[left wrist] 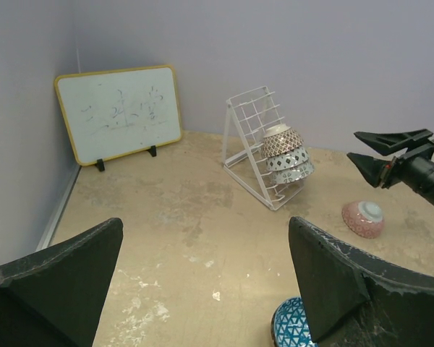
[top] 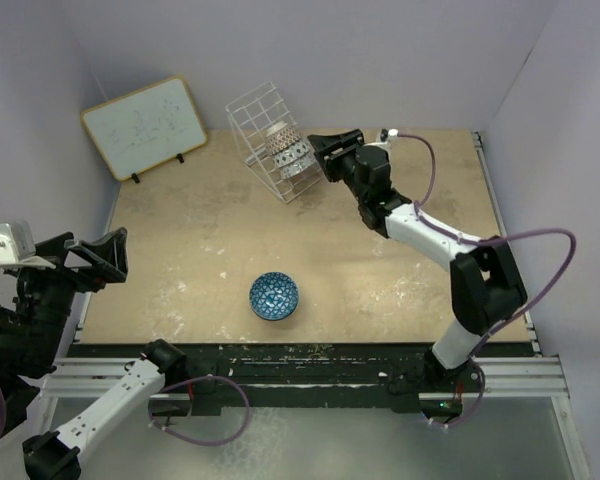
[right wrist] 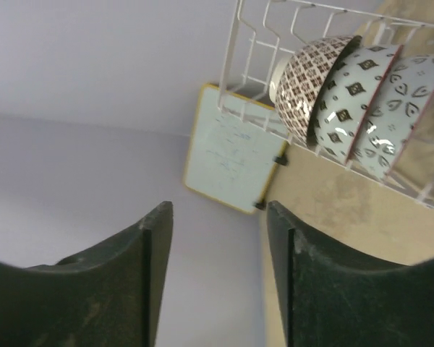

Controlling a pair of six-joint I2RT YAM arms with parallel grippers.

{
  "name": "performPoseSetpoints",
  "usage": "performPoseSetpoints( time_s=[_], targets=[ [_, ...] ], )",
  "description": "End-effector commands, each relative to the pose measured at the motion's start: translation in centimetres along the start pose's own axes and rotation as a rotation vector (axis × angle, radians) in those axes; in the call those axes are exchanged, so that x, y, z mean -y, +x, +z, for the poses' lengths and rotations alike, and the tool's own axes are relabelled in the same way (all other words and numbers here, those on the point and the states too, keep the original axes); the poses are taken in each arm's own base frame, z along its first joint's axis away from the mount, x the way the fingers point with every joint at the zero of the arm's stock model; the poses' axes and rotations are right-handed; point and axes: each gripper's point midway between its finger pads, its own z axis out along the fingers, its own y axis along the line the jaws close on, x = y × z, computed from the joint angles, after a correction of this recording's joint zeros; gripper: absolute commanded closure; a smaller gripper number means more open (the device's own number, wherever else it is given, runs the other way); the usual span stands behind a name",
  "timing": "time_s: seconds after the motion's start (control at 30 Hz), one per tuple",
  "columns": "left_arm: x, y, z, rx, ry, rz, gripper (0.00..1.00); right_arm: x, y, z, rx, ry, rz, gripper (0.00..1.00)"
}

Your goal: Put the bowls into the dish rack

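Standing at the back of the tabletop (top: 180,240), just right of the whiteboard (top: 145,125), the dish rack (top: 260,118) carries three patterned bowls (right wrist: 354,94) nested on edge against its wires. The right fingers (right wrist: 130,289) hang close beside those bowls, parted and released, with nothing between them. A blue bowl (top: 274,296) sits upright near the front middle of the tabletop, well apart from the rack. A pink bowl (left wrist: 362,219) lies upside down to the right of the rack, below the right arm. The left fingers (left wrist: 65,282) hover at the front left corner, spread wide and empty.
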Motion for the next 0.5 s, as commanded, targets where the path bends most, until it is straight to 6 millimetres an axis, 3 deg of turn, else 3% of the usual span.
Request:
performPoseSetpoints(
  time_s=[0.0, 0.3, 0.47],
  targets=[
    [1.3, -0.9, 1.4, 0.019, 0.022, -0.003, 0.01, 1.3, 3.1, -4.2, -0.139, 0.109, -0.394, 0.38],
    [2.2, -1.2, 2.6, 0.026, 0.034, 0.011, 0.01, 5.3, 13.1, -15.4, -0.463, 0.217, -1.002, 0.34],
    [2.1, -1.1, 2.8, 0.027, 0.029, 0.012, 0.01, 7.4, 17.1, -20.4, -0.686, 0.188, -1.1, 0.35]
  ],
)
